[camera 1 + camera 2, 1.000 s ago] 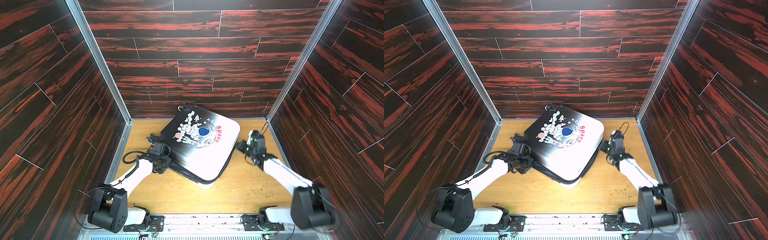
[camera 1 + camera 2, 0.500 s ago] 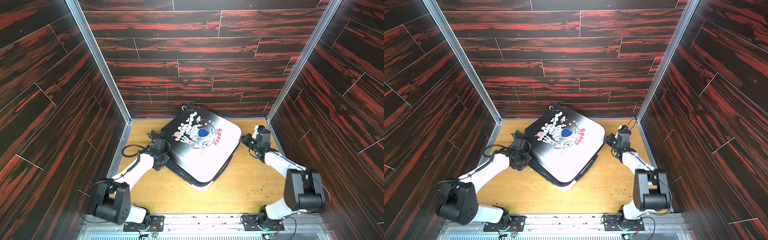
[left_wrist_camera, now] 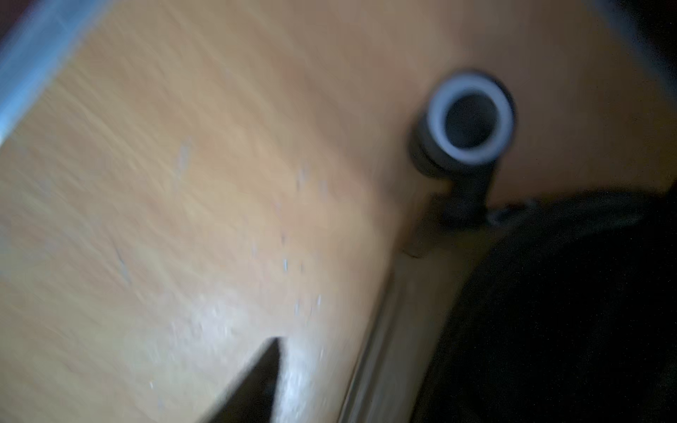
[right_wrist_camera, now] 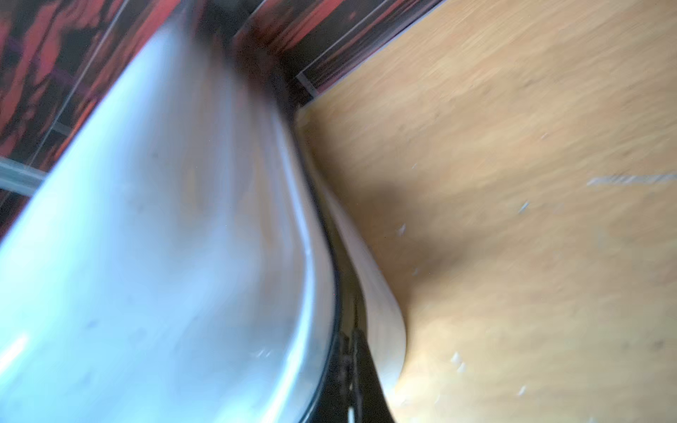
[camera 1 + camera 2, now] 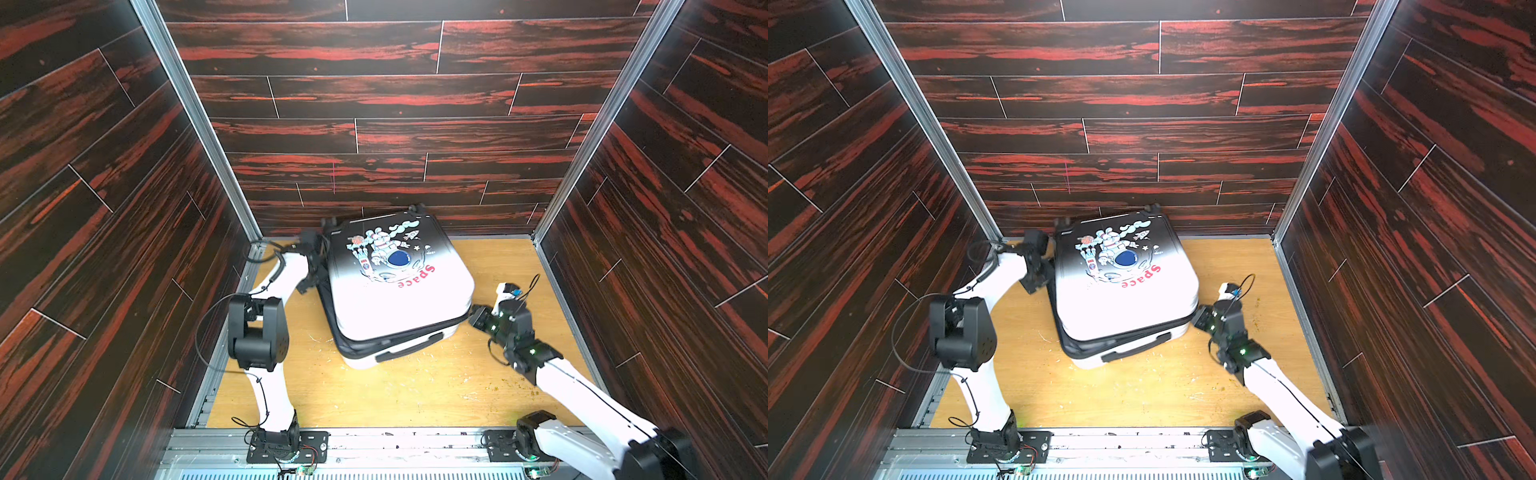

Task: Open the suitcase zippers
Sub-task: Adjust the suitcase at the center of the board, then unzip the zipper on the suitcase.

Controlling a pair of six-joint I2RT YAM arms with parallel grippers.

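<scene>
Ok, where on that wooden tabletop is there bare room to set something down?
Biggest bare patch: tabletop between the suitcase and the front rail. A smaller one lies beyond the right pincer, between suitcase and right wall. Crowded: the left strip, filled by the left pincer, and behind the suitcase, near the back wall.

Two slim robot arms, the left arm [image 5: 286,272] and the right arm [image 5: 582,388], are built from glossy white tube-like links joined by bulky matte black joint housings [image 5: 257,336]. Thin black cables [image 5: 198,336] loop loosely off the left arm. The left gripper [image 5: 316,253] and the right gripper [image 5: 477,317] are black and blocky. Small green lights [image 5: 532,352] glow along the right wrist. Each arm is mounted on a black base plate [image 5: 318,440] fixed to a silver rail [image 5: 395,440], with fine wires at the foot.
</scene>
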